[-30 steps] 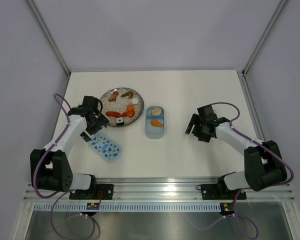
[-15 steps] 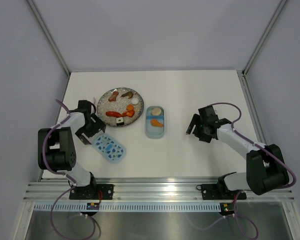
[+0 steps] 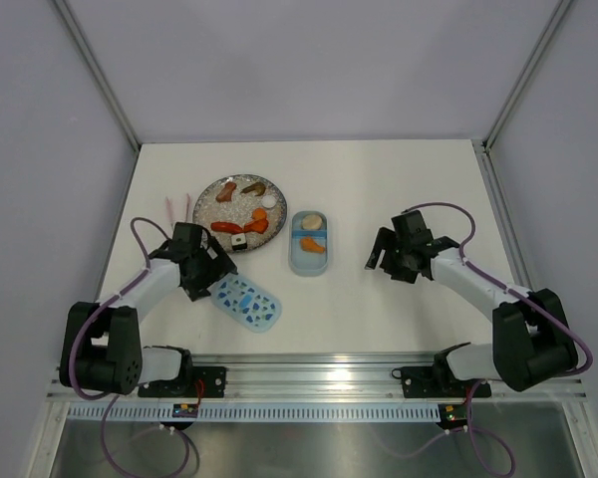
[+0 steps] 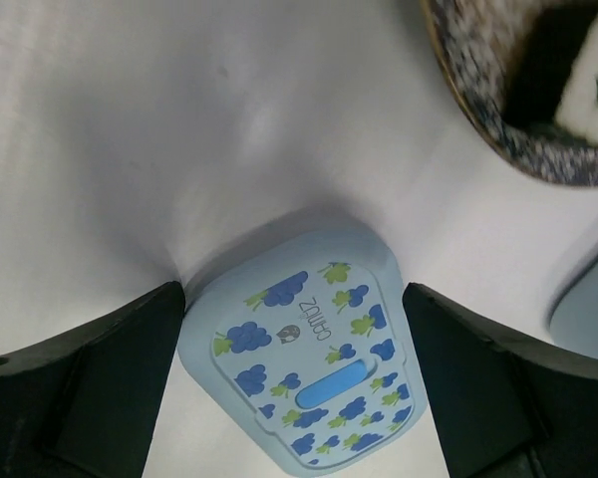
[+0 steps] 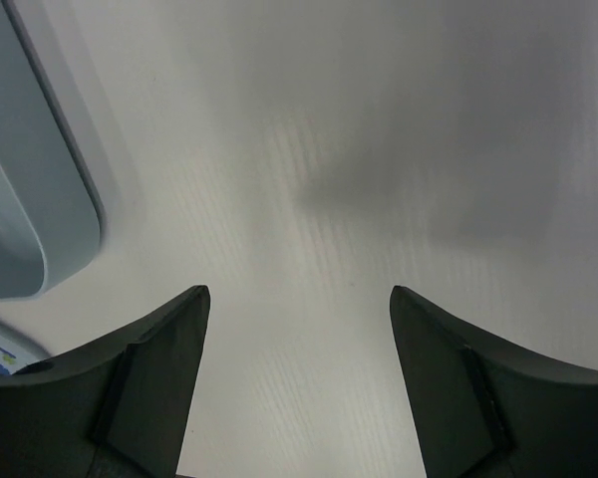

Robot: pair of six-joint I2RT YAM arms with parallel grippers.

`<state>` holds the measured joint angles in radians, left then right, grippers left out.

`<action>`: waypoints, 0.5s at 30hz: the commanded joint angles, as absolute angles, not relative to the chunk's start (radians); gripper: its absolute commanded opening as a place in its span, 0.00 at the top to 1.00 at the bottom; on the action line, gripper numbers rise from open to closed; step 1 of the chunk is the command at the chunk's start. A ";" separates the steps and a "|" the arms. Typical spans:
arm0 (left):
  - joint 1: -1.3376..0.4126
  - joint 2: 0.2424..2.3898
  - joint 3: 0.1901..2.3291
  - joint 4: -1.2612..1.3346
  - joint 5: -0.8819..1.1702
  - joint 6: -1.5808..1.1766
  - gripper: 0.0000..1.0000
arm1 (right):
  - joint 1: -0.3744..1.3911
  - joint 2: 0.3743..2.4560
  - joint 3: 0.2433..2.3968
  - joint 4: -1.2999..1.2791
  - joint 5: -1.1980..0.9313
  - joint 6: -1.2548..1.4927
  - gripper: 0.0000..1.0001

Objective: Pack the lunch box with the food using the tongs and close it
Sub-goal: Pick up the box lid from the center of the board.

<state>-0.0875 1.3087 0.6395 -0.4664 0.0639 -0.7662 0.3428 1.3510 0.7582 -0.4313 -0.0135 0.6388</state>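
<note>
Two black grippers stand with jaws apart over a white worktop [image 3: 399,179]. Nearest, the left gripper [image 4: 294,299] straddles one end of the flat light-blue lid [image 3: 247,301] with dark-blue flecks. The right gripper [image 3: 377,251] hovers empty beside the pale blue translucent lunch box [image 3: 310,242], holding orange and white food pieces. Beyond, a round grey speckled plate [image 3: 211,195] carries more food; slender pink-white tongs [image 3: 176,208] lie left of it.

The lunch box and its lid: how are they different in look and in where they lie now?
The lunch box is plain pale blue, while the lid carries a dark-blue fleck print. The lunch box stands open beside the plate and holds food; the lid lies flat, apart from it, nearer the arms, and holds nothing. The lid lies between the fingers of the open left pincer; no pincer is at the lunch box. Both are rounded oblongs.
</note>
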 commanded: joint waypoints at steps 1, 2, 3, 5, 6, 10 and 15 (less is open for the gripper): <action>-0.161 1.305 0.589 -0.479 0.118 -0.811 0.04 | 0.414 1.302 0.793 -0.397 -0.035 0.574 0.19; -0.191 1.302 0.594 -0.477 0.120 -0.811 0.04 | 0.435 1.299 0.801 -0.400 -0.025 0.565 0.19; -0.207 1.304 0.598 -0.476 0.121 -0.808 0.04 | 0.457 1.296 0.816 -0.402 -0.009 0.549 0.19; -0.236 1.305 0.629 -0.491 0.111 -0.796 0.05 | 0.523 1.295 0.827 -0.394 -0.008 0.534 0.18; -0.238 1.301 0.644 -0.524 0.101 -0.772 0.04 | 0.549 1.295 0.837 -0.388 -0.009 0.520 0.19; -0.239 1.218 0.727 -0.644 -0.027 -0.727 0.04 | 0.672 1.295 0.853 -0.327 -0.043 0.492 0.19; -0.238 1.042 0.750 -0.748 -0.068 -0.742 0.08 | 0.820 1.365 0.917 -0.291 -0.110 0.431 0.27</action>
<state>-0.2375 1.1481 0.7040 -0.6670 -0.0093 -0.7475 0.7559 1.3338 0.8360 -0.3519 -0.0631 0.5003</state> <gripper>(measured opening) 0.939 0.743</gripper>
